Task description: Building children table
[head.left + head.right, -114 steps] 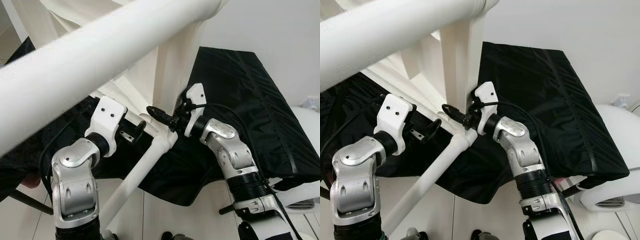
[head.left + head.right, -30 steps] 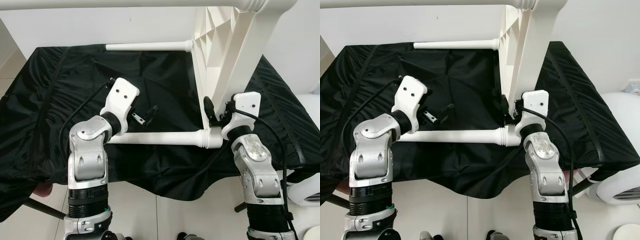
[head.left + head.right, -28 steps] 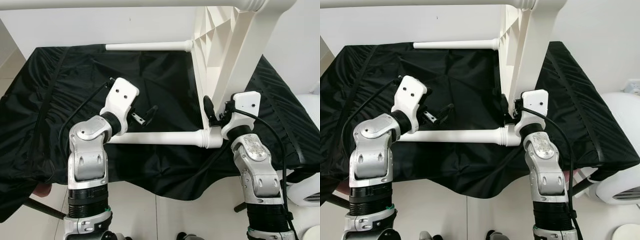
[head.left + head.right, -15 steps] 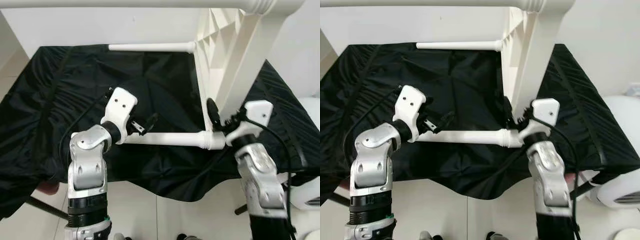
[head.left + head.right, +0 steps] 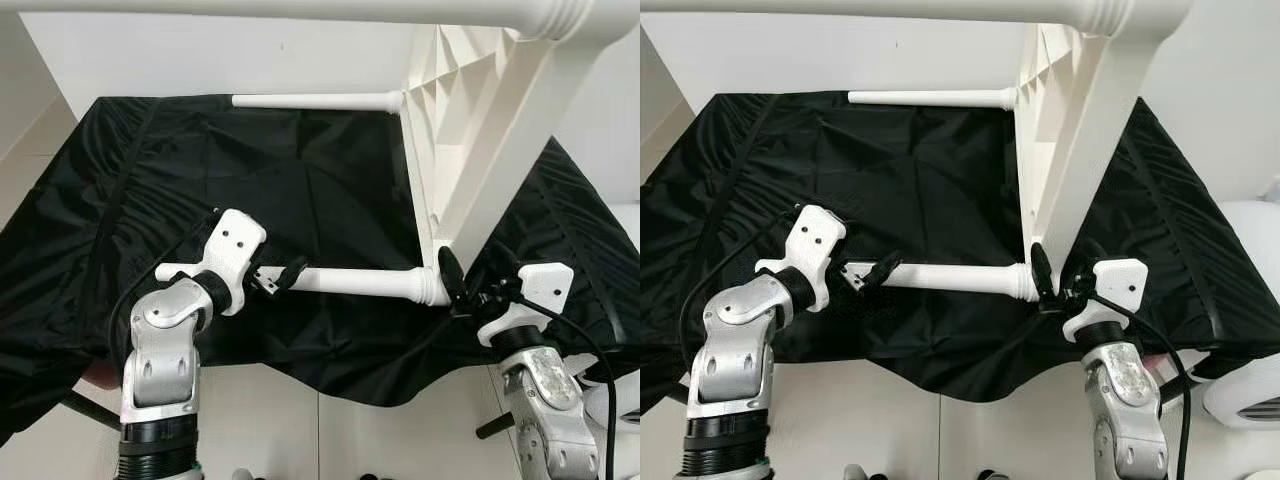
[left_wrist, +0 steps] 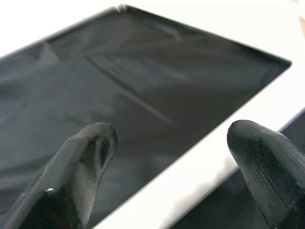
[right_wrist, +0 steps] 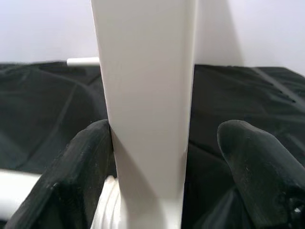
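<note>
The children's table (image 5: 470, 130) is a white plastic piece, tipped on its side over a larger table draped in a black cloth (image 5: 250, 180): its top stands on edge near the right side, showing a ribbed, honeycombed underside, and round legs stick out sideways, one far leg (image 5: 315, 101) toward the back edge, one near leg (image 5: 350, 281) running along the front edge, and another crossing the upper part of the head views close to the camera. It looks stiff and light, smooth enough to be slippery under hard black fingers, so I would judge the best purchase to be on the flat rim of the top or at the flared collar where a leg meets it, rather than mid-leg where a round tube can roll. The right hand (image 5: 1052, 282) sits at the lower corner of the top, fingers (image 7: 86, 162) parted on either side of the slab's edge, one pad touching it, the other apart, so not clamped. The left hand (image 5: 278, 277) is partway along the near leg, fingers (image 6: 88, 152) spread wide around it, gripping nothing.
</note>
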Available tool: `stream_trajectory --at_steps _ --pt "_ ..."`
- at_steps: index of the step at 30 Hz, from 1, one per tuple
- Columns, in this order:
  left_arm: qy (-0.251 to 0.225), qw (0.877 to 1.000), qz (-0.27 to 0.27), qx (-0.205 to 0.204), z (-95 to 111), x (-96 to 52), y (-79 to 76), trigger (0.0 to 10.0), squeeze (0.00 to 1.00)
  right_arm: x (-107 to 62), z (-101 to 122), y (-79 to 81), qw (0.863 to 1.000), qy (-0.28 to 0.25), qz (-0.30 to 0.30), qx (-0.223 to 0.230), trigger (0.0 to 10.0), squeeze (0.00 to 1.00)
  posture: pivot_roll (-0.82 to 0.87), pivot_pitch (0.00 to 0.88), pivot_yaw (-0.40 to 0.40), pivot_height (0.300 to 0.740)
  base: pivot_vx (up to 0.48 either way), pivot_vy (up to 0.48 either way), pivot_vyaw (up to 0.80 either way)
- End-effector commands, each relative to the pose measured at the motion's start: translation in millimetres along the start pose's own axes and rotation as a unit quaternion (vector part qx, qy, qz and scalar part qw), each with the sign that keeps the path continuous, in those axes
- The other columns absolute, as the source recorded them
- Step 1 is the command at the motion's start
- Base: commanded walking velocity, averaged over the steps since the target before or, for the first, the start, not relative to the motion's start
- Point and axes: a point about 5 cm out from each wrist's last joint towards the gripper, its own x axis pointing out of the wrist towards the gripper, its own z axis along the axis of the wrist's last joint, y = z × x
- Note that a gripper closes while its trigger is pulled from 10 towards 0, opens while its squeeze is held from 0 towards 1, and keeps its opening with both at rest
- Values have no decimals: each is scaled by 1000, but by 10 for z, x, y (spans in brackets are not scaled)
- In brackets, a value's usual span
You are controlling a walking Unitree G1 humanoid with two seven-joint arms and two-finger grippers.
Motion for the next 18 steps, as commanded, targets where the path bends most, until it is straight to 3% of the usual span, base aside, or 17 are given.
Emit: stream_trajectory --at_steps 1,5,11,16,18 --pt "3 999 48 -12 -81 8 6 10000 0 -60 -115 -38 1000 27 1 -9 10000 0 -127 201 45 740 0 0 0" --pt "18 998 53 -16 -196 18 -40 10000 0 -8 -157 22 999 29 13 -11 10000 0 -124 208 38 740 0 0 0" --pt "9 997 69 -29 -172 25 -39 10000 0 144 64 187 998 -28 51 15 10000 0 -119 209 26 740 0 0 0" --pt "5 996 83 -25 -183 18 1 10000 0 115 115 250 997 -38 67 13 10000 0 -119 203 26 740 0 0 0" --pt "4 996 91 -14 -180 13 67 10000 0 13 131 346 996 -40 77 16 10000 0 -125 195 37 740 0 0 0"
